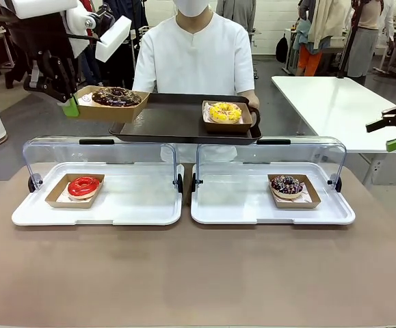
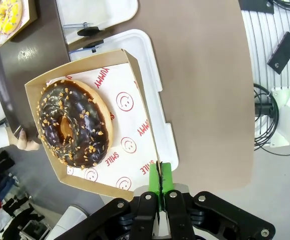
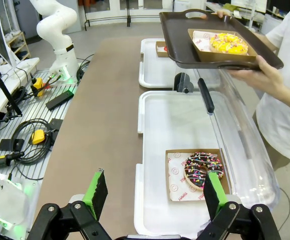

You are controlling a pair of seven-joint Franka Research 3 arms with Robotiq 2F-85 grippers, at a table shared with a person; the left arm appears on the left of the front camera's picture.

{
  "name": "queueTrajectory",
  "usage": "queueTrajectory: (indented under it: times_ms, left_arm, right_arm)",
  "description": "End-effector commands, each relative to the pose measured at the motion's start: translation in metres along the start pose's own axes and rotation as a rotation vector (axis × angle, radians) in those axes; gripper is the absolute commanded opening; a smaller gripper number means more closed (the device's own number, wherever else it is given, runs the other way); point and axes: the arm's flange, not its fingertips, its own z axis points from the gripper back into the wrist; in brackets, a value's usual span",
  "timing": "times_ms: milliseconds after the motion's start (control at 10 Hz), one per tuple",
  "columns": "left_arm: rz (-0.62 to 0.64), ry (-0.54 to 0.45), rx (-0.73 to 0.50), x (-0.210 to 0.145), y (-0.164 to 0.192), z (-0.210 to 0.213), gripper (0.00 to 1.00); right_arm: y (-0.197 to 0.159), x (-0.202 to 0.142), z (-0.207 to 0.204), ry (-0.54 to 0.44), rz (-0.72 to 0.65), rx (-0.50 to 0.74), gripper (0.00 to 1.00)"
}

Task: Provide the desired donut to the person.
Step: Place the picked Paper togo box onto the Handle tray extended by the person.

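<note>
Above the tray (image 1: 177,123), left end effector (image 1: 70,107) seemingly pinches chocolate donut's box (image 1: 109,109).

A chocolate donut (image 1: 116,97) with nut bits sits level in an open cardboard box (image 1: 91,109), held in the air at the dark tray's (image 1: 177,126) left edge, before the person (image 1: 194,55) in white.

Four donuts (image 1: 83,186), four cardboard trays (image 1: 113,109), two display cases (image 1: 100,195), one serving tray (image 1: 177,123), one person (image 1: 194,58)
</note>
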Motion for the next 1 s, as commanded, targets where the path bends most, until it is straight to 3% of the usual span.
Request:
queueTrajectory:
  times_ms: [0,200,600,900]
  left_arm:
    - [-0.013,-0.027,-0.02,0.003,0.026,-0.003,0.01]
    - [0.049,-0.084,-0.035,-0.001,0.061,-0.001,0.01]
    - [0.004,-0.218,-0.09,-0.012,0.14,-0.016,0.01]
    - [0.013,-0.236,-0.134,-0.013,0.188,-0.042,0.01]
  right_arm:
    - [-0.002,0.001,0.0,-0.009,-0.005,-0.005,1.0]
    - [-0.002,0.001,0.0,-0.009,-0.005,-0.005,1.0]
    - [-0.002,0.001,0.0,-0.009,-0.005,-0.005,1.0]
    - [-0.002,0.001,0.0,-0.009,-0.005,-0.005,1.0]
